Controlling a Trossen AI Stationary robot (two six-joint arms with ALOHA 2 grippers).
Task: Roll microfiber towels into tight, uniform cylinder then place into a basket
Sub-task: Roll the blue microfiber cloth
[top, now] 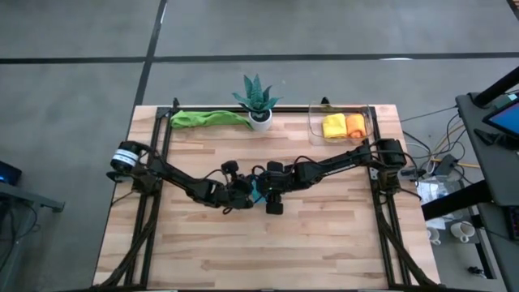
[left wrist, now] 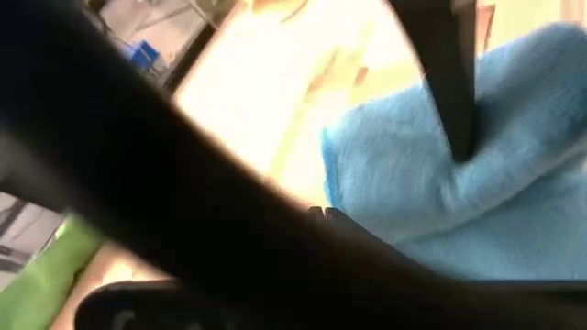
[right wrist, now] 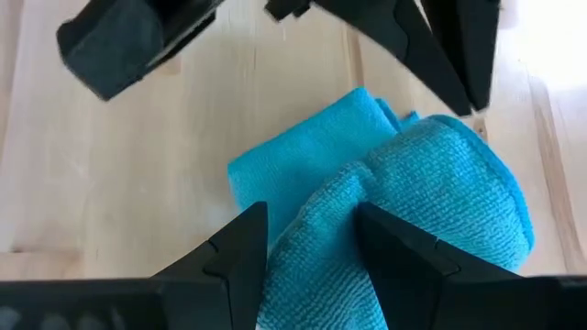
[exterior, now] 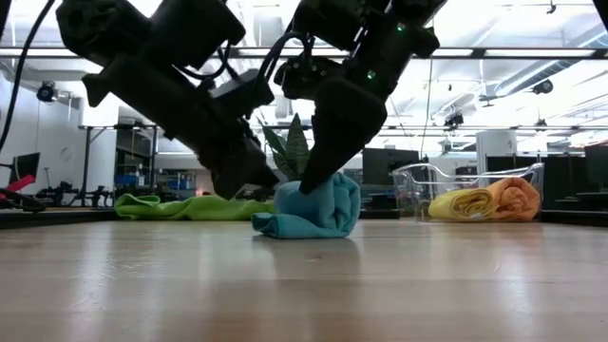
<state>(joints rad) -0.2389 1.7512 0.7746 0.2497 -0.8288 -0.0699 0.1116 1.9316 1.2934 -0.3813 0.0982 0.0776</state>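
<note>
A green towel [top: 208, 118] lies loosely bunched along the far edge of the wooden bench [top: 203, 243], left of a spiky potted plant [top: 258, 100] in a white pot. At mid-bench the two dark arms meet over a light-blue towel [exterior: 313, 211], partly rolled into a thick bundle with a loose flap trailing at its left end on the wood. The left tool [top: 242, 191], reaching in from the left side, is clenched with nothing seen between its fingers and sits just beside the blue towel, its tip low against the roll's left side in the low view. The right tool [right wrist: 312, 240], coming from the right, has its two fingers [right wrist: 240, 247] parted and pressed down into the cloth, a fold of the blue towel bulging up between them; it straddles the roll from above. At the far right corner stands the clear basket [top: 315, 130], holding a rolled yellow towel [top: 333, 126] and a rolled orange towel [top: 355, 124] side by side and touching, the yellow on the left.
</note>
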